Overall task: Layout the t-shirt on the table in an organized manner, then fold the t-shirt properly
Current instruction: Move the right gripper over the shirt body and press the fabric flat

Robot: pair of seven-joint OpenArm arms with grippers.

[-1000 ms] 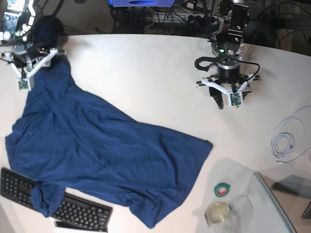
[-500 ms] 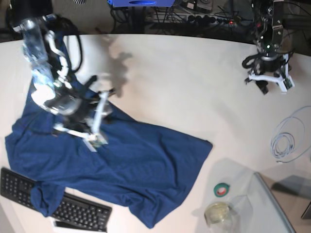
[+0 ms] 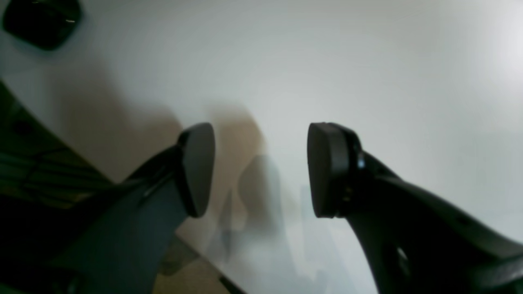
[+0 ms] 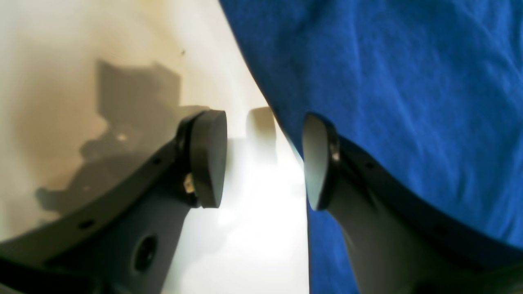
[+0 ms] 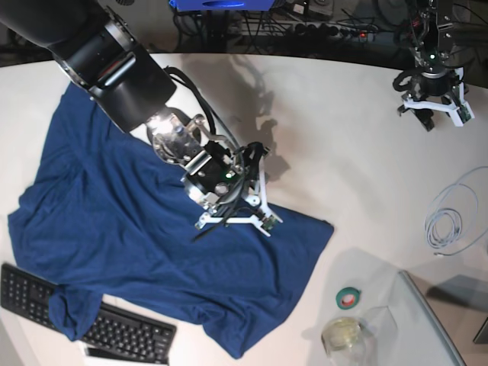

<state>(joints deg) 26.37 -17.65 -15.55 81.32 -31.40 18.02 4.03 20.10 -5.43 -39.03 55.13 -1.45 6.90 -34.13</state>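
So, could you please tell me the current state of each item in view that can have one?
t-shirt: spread out but rumpled, unfolded, one corner lying over the keyboard.
right gripper: open, empty, over the t-shirt's edge.
left gripper: open, empty, over bare table.
keyboard: partly covered by the shirt.
cable: loosely coiled.
tape roll: lying flat.

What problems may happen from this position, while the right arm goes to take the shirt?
1. The right gripper is open astride the t-shirt edge; one pad is over bare table, so it may pinch too little cloth.
2. The shirt's lower corner lies over the keyboard; pulling may drag it.
3. The left gripper is open far away, so the cloth may bunch instead of spreading.
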